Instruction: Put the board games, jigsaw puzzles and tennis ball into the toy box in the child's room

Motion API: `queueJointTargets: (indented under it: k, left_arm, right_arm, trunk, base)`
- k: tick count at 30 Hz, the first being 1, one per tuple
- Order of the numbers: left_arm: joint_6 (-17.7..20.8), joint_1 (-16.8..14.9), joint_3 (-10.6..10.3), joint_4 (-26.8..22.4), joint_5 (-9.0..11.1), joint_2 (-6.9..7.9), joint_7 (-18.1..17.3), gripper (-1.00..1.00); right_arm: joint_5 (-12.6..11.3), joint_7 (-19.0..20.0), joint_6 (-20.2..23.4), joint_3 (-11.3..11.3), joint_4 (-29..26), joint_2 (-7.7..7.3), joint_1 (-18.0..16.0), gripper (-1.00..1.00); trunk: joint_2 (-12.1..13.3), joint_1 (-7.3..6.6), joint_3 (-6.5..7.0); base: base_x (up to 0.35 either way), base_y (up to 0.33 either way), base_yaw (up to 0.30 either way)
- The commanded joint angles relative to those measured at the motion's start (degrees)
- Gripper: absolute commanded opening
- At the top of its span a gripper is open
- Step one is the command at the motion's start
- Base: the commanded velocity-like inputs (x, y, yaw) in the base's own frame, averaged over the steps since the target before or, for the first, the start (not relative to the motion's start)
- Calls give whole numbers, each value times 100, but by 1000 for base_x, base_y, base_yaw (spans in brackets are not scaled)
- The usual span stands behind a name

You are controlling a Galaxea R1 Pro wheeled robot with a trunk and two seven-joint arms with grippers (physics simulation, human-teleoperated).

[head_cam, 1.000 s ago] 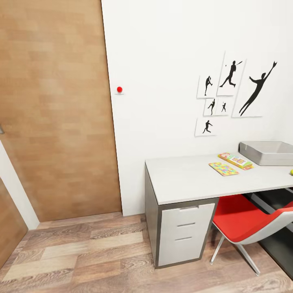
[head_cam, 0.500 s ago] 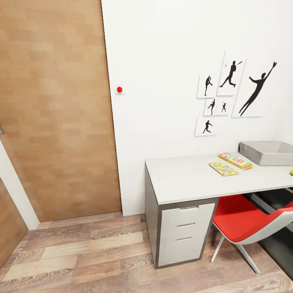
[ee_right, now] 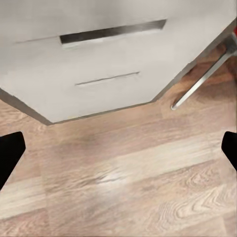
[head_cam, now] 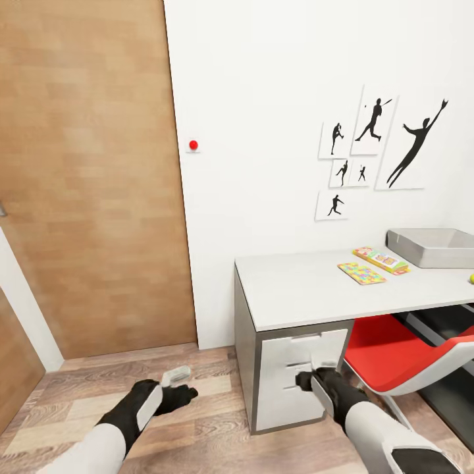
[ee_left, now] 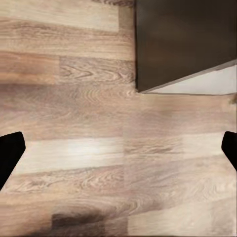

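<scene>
The table (head_cam: 303, 289) stands at the right against the white wall. At its far end sits the grey toy box (head_cam: 431, 247). In front of the box lies a jigsaw puzzle (head_cam: 361, 272), with a second flat colourful toy (head_cam: 380, 259) beside it; I cannot tell whether that one is a puzzle or a board game. The tennis ball (head_cam: 471, 278) peeks in at the picture's right edge. My left gripper (head_cam: 179, 384) (ee_left: 118, 153) hangs open over the wooden floor. My right gripper (head_cam: 315, 372) (ee_right: 118, 153) is open just in front of the table's white drawers (head_cam: 299, 388). The bed is out of view.
A red chair (head_cam: 395, 355) is tucked under the table, right of the drawers. A wide wooden door (head_cam: 92, 178) fills the left wall. Black silhouette pictures (head_cam: 375, 151) hang above the table. Wooden floor (head_cam: 131, 408) stretches between door and table.
Both arms have risen into the head view from below, the left over the floor and the right by the drawers. The room and the toys look the same.
</scene>
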Motion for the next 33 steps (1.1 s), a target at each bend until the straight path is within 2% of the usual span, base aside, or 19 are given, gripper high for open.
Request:
queueJointTargets:
  k: [1,2,3,8,9,10,12,15,16,17,18,25,26,28,29,30,31,32,33]
  left_arm:
    - [112,47,-3,-274,19,-40,-5,100]
    - [194,107,-7,-529,40,-75,0,100]
    - [361,266,-14,-1065,70,-124,17,100]
    - [704,908,-18,-2457,113,-181,42,100]
    - [767,1146,-16,-2818,125,-194,46,100]
    - [788,1240,-17,-2948,133,-200,33,100]
    - [791,1337,-17,-3059,152,-202,12,100]
    - [778,1420,-14,-3115,162,-191,5,100]
    - [760,1532,-15,-3159,164,-179,10,100]
    - [756,1549,-16,-3174,164,-179,9,100]
    - [743,1598,-13,-3228,170,-188,7,100]
    - [735,1613,-9,-3247,190,-208,13,100]
    - [729,1614,7,-3249,327,-192,14,100]
    - [728,1614,10,-3249,378,-186,15,100]
    - [722,1615,14,-3249,507,-176,15,100]
    - [631,1615,-64,-3280,984,-218,62,100]
    - [580,1615,-187,-3333,981,-244,91,100]
    - [434,1607,-524,-3359,1068,-240,157,100]
    - [421,1607,-531,-3360,1070,-238,155,100]
  right_arm:
    - [-10,-19,55,3,-144,-3,-19,100]
    - [-9,-18,72,6,-266,-6,-31,100]
    - [-10,-16,95,13,-485,-14,-48,100]
    - [-4,-8,149,22,-930,-32,-60,100]
    - [-4,-3,190,13,-1011,-66,16,100]
    - [-9,43,186,-2,-1066,-128,203,100]
    - [-7,303,164,-22,-1252,-262,586,100]
    - [7,722,140,-32,-1732,-362,893,100]
    - [8,1152,166,-31,-2447,-534,1166,100]
    - [6,1216,171,-30,-2584,-571,1237,100]
    - [5,1411,184,-29,-3118,-690,1483,100]
    - [17,1473,305,-22,-3764,-717,1598,100]
    - [12,1483,702,-25,-3979,-729,1617,100]
    - [12,1484,777,-24,-3993,-729,1619,100]
    - [13,1486,898,-21,-4013,-730,1622,100]
    - [22,1483,1421,-19,-4098,-714,1997,100]
    - [16,1483,1452,-24,-4115,-714,2044,100]
    - [5,1489,1556,-57,-4192,-742,2112,100]
    - [5,1489,1562,-53,-4216,-740,2115,100]
  trunk:
    - [-3,0,-8]
    - [-3,0,-8]
    - [-3,0,-8]
    - [-3,0,-8]
    - [-3,0,-8]
    - [-3,0,-8]
    - [-3,0,-8]
    - [-3,0,-8]
    - [-3,0,-8]
    - [-3,0,-8]
    - [-3,0,-8]
    - [-3,0,-8]
    - [-3,0,-8]
    - [-3,0,-8]
    - [-3,0,-8]
    - [-3,0,-8]
    - [-3,0,-8]
    - [-3,0,-8]
    - [-3,0,-8]
  base:
    - [0,0,0]
    - [0,0,0]
    - [0,0,0]
    - [0,0,0]
    - [0,0,0]
    - [0,0,0]
    - [0,0,0]
    - [0,0,0]
    - [0,0,0]
    - [0,0,0]
    - [0,0,0]
    - [-105,0,0]
    - [-295,0,0]
    - [-299,0,0]
    - [-243,0,0]
    - [-26,0,0]
    - [-17,0,0]
    - [-1,0,0]
    - [-1,0,0]
